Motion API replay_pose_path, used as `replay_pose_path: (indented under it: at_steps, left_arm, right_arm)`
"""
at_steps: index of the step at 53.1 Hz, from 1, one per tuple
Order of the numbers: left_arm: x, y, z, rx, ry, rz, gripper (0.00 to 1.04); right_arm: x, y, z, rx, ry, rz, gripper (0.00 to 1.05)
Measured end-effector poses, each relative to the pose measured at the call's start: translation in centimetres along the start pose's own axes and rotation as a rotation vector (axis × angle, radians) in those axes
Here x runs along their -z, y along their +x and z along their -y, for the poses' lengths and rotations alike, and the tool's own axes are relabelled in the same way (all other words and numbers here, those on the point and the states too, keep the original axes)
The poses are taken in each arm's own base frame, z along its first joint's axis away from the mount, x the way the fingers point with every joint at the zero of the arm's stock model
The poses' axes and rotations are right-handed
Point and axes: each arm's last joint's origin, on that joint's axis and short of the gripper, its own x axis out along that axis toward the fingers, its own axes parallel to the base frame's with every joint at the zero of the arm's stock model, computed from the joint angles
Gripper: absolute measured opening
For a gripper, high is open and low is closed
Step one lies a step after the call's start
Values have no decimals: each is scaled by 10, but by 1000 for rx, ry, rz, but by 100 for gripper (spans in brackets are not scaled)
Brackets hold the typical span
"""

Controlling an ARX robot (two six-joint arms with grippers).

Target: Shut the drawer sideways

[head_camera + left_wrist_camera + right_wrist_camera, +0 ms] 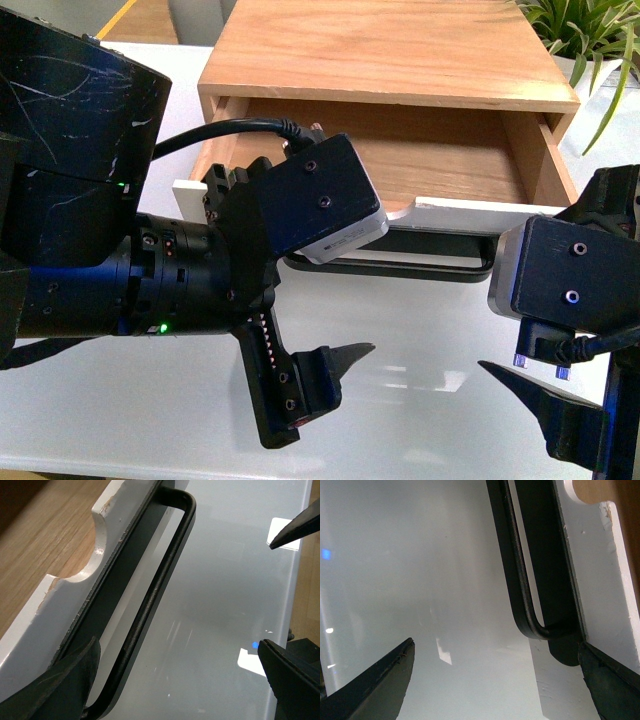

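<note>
Masking drawer (400,150) front's left half: left end effector (177,642), jaws apart.

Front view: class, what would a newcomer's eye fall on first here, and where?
The wide light-wood drawer stands open at top centre, its white front and long black bar handle facing the robot. Two black grippers fill the foreground over the white table: the left gripper large at left, the right gripper at lower right, both open.
</note>
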Motion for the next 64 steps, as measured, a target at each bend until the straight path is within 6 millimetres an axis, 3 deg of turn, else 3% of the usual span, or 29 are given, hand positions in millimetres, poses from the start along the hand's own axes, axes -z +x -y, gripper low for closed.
replay_pose_path:
  at_steps: [41, 64]
  left_arm:
    - [5, 14, -10, 26, 29, -41, 96]
    - [7, 18, -12, 39, 42, -51, 96]
  right_arm:
    - [-15, 27, -3, -46, -45, 12, 96]
    - [-12, 40, -4, -64, -42, -2, 96]
